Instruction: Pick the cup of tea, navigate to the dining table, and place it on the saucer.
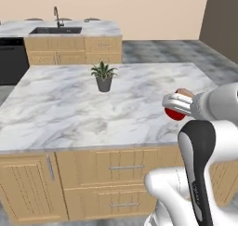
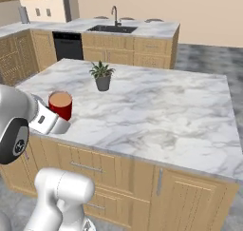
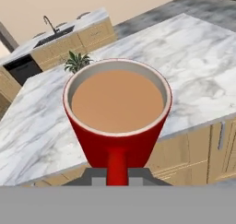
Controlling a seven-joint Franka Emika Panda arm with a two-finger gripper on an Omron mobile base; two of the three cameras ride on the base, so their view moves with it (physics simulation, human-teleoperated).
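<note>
Fingers (image 3: 117,176) pinching the handle of the rigid, glossy, brim-full cup of tea (image 3: 117,114), held level beside the potted plant (image 1: 103,76) island surface (image 1: 69,109); likely slippery, spill-prone.

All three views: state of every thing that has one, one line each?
cup of tea: full, upright, held by its handle, off the counter
pincer: shut on the cup's handle
potted plant: upright on the marble island
faucet: no water seen running
island drawers: closed
</note>
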